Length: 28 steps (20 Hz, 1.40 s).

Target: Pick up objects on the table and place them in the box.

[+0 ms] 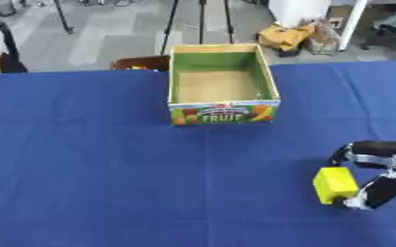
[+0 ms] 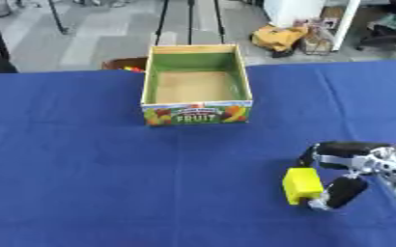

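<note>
1. Right hand (image 2: 353, 169) at lower right, black fingers curled around small yellow block (image 2: 302, 185) on blue tablecloth (image 2: 83, 159)
2. Open cardboard fruit-print box (image 2: 197, 114) well apart, far centre, nothing visible inside

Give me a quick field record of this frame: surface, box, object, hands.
surface: table with blue cloth
box: open cardboard box with FRUIT print on its front, at the table's far middle, nothing visible inside
object: yellow block, near right of the table, outside the box
right hand: right hand at the block, fingers curled beside it; grip not confirmed, lift cannot be told
left hand: not in view
</note>
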### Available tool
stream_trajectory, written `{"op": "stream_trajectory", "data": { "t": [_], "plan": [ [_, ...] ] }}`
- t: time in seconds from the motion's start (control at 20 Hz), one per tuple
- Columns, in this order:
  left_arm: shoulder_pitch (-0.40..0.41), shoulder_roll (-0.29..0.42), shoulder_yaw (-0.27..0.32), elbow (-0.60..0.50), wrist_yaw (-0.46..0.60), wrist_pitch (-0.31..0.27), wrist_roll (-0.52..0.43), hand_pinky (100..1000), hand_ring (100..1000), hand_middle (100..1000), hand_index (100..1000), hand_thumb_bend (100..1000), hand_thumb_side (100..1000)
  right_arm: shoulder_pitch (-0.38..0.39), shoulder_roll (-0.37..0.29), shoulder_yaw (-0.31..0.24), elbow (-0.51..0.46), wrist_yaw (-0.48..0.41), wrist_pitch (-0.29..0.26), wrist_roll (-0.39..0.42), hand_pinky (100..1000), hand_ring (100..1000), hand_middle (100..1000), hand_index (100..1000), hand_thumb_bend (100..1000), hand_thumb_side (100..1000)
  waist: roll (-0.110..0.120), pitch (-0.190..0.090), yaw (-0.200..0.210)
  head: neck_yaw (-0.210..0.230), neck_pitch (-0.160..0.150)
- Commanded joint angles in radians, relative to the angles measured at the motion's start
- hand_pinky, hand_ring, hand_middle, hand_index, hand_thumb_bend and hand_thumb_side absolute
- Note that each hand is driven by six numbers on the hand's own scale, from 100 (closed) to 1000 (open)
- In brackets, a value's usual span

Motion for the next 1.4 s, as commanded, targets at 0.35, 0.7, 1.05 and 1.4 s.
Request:
{"op": "stream_trajectory", "data": {
  "t": [0.35,0.7,1.05,1.4],
  "plan": [
    [-0.012,0.007,-0.003,-0.018,0.004,0.002,-0.002,592,707,849,979,100,1000,-0.021,-0.038,-0.006,-0.007,0.003,0.009,-0.084,860,791,505,646,234,378,-0.002,-0.012,0.001,-0.002,-0.01],
    [-0.012,0.007,-0.004,-0.018,0.004,0.005,-0.002,591,708,849,979,100,1000,-0.049,-0.038,-0.012,-0.026,0.015,0.016,-0.133,843,765,458,581,155,394,-0.005,-0.014,0.001,-0.001,-0.012],
    [-0.011,0.008,-0.005,-0.018,0.005,0.006,-0.003,591,709,850,979,100,1000,-0.096,-0.034,-0.023,-0.047,0.041,0.039,-0.189,826,748,427,542,100,433,-0.007,-0.016,0.003,-0.001,-0.02],
    [-0.008,0.009,-0.008,-0.018,0.008,0.008,-0.005,591,710,850,979,100,1000,-0.204,-0.02,-0.014,-0.049,0.082,0.054,-0.202,816,744,416,528,100,468,-0.012,-0.023,0.011,-0.005,-0.019]
  ]
}}
